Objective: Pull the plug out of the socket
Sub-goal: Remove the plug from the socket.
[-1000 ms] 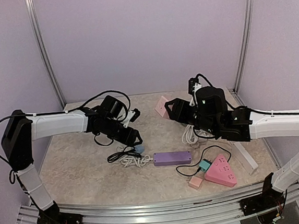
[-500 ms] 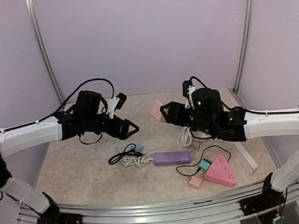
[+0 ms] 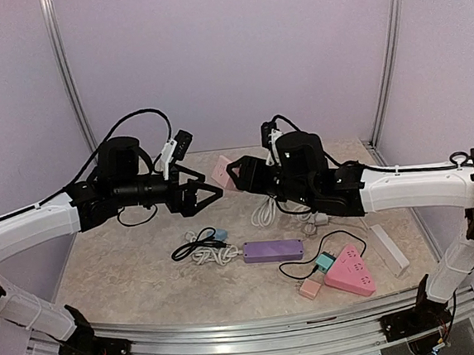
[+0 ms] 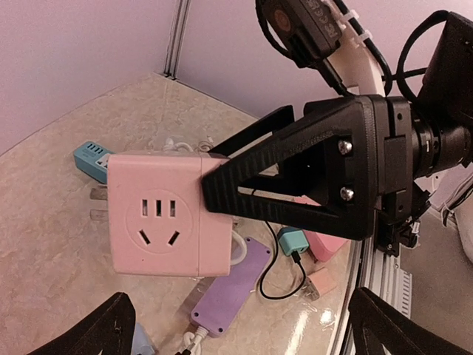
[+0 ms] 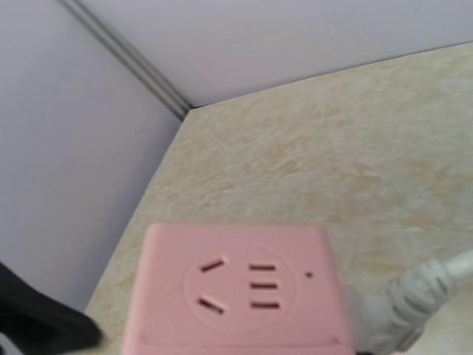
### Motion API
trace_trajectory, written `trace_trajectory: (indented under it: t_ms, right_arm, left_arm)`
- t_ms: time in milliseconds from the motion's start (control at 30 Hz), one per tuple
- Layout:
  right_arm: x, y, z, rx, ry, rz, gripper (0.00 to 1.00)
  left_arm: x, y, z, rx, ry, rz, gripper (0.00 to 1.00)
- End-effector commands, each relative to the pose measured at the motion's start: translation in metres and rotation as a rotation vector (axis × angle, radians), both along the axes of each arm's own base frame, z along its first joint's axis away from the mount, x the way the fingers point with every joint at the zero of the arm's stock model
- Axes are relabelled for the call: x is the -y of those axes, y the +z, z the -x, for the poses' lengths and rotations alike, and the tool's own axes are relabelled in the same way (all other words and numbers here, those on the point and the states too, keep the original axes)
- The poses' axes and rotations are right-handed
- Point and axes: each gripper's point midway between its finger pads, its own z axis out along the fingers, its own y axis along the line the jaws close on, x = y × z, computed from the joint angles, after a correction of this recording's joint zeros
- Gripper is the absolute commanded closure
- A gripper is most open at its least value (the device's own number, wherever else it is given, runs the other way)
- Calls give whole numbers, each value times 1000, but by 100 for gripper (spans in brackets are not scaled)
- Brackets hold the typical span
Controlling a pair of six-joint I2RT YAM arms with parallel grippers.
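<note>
Right hand (image 3: 235,174) is clamped on the pink socket (image 3: 222,169), held above the surface. The white plug (image 5: 388,310) sits in the socket's side away from the left arm, cord trailing toward 5 o'clock. Left hand (image 3: 205,189) is spread wide, holding nothing; the socket is just beside it, at its 2 o'clock.

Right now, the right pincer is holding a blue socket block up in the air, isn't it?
Not quite. The socket block is pink, not blue. The rest is right: the right pincer is holding it up in the air. The left wrist view shows the colour best.
</note>
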Motion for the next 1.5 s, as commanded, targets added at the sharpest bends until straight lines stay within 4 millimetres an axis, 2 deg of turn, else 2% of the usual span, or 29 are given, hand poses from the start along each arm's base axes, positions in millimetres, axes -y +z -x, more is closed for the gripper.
trace_trajectory:
  t_ms: [0,67,133,333,467,567,1033,1200,1267,1333,1467]
  right_arm:
    - [-25,44,6,74,48,-100,100]
    - [-31,46,7,72,56,-108,100]
    - [-37,49,9,70,71,-118,100]
    - [-55,47,15,65,105,-125,100]
    - [-61,44,15,56,119,-134,100]
    - [-63,41,15,50,125,-132,100]
    - [-65,38,16,38,134,-136,100]
    - [-65,35,16,31,133,-130,100]
    - [-62,32,15,24,120,-117,100]
    - [-54,29,14,22,101,-105,86]
    - [-28,26,12,26,42,-101,59]
  left_arm:
    - [-1,-13,-7,-42,59,-68,1]
    - [-9,-23,-23,-63,155,-123,1]
    - [-13,-30,-31,-84,189,-151,1]
    - [-9,-33,-27,-82,171,-147,1]
    - [-13,-39,-35,-89,215,-181,1]
    - [-13,-39,-33,-82,210,-173,2]
    - [-9,-39,-29,-78,178,-169,39]
    - [-10,-40,-31,-78,183,-175,47]
    - [-11,-39,-31,-84,177,-167,55]
    - [-13,-36,-31,-95,169,-148,62]
    - [-17,-30,-33,-110,142,-117,63]
